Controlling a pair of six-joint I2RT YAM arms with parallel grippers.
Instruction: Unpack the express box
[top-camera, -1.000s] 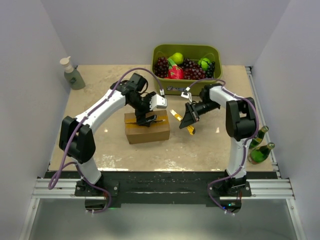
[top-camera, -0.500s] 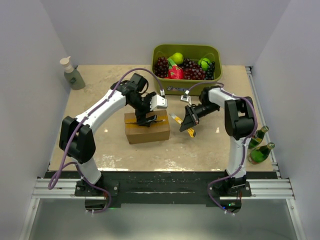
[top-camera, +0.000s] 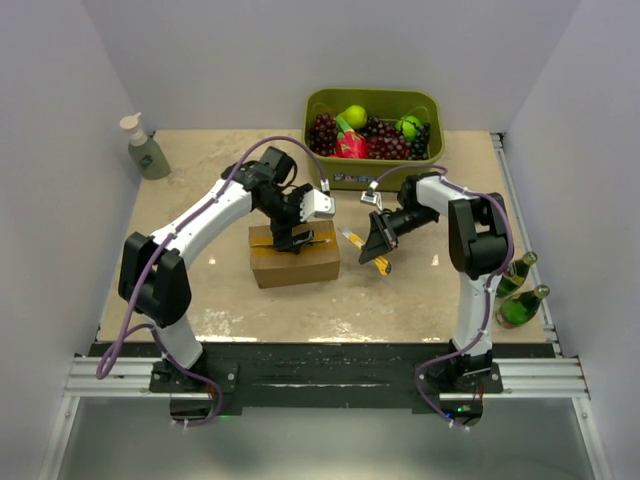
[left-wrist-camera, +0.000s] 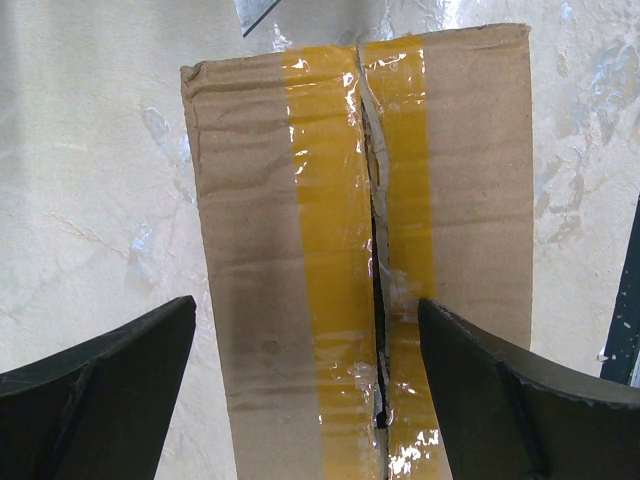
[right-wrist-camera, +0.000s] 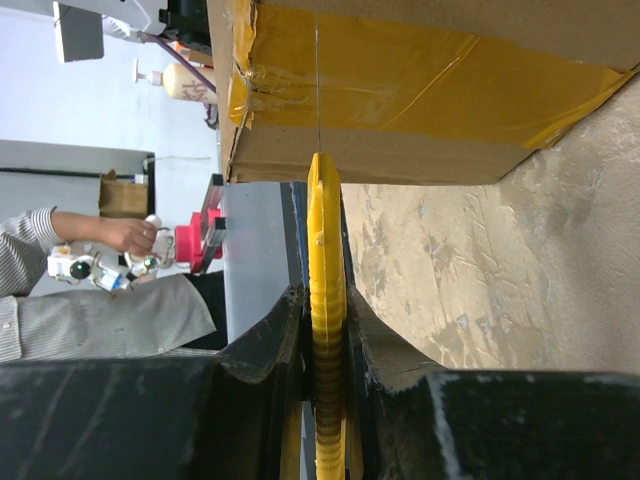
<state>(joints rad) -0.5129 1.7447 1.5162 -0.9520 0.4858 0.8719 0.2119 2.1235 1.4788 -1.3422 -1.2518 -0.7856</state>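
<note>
Nearest me, off the right edge of the tabletop (top-camera: 400, 300), lie two green bottles (top-camera: 523, 304).

Farther in, the express box (top-camera: 294, 257) sits flat about mid-tabletop, a little left of centre. My left hand (top-camera: 297, 238) hangs directly over its top, released, with the fingers (left-wrist-camera: 100, 400) spread wide. From the left wrist view they frame the box (left-wrist-camera: 260, 250) on either side; I cannot tell whether they touch the cardboard. The yellow tape (left-wrist-camera: 330, 200) runs the length of the top and is split along the seam, where a thin dark gap shows between the flaps.

Just right of the box, my right hand (top-camera: 378, 250) is clenched on a yellow cutter (top-camera: 383, 263), turned toward the box's right end. In the right wrist view the cutter (right-wrist-camera: 325, 300) is pinched edge-on between my fingers (right-wrist-camera: 260, 360), and its tip is just short of the taped end of the box (right-wrist-camera: 420, 80).

At the far edge stands a green bin (top-camera: 322, 103) filled with dark grapes, a green apple and other fruit. In the far left corner is a soap dispenser (top-camera: 146, 150).
</note>
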